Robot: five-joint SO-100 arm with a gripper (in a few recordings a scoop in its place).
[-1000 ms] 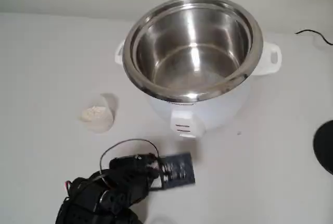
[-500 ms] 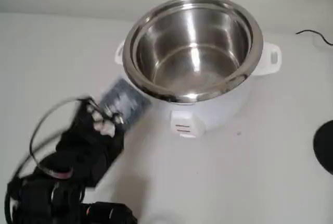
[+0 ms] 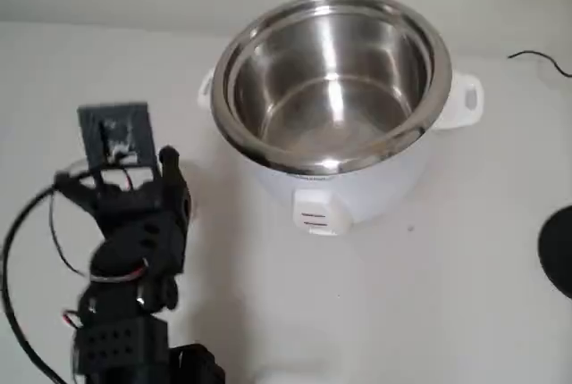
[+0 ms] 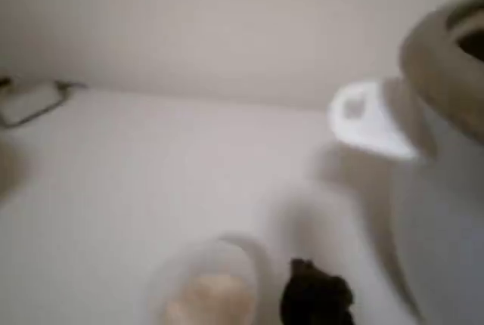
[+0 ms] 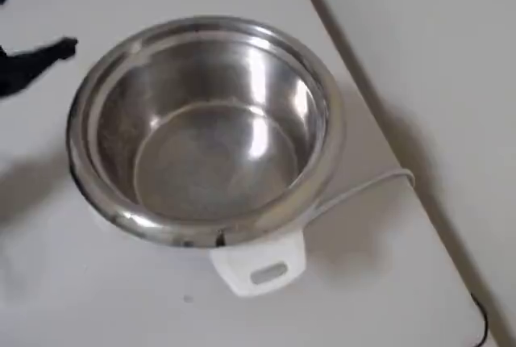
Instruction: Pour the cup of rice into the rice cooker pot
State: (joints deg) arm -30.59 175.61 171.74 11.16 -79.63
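Bare white tabletop (image 3: 465,295) lies open left of the large shiny steel rice cooker pot (image 3: 332,80), whose white side handle (image 4: 363,117) juts out near the small translucent plastic cup (image 4: 212,287).

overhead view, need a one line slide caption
Empty shiny stainless-steel rice cooker pot in its white cooker body, white cord trailing across the table.
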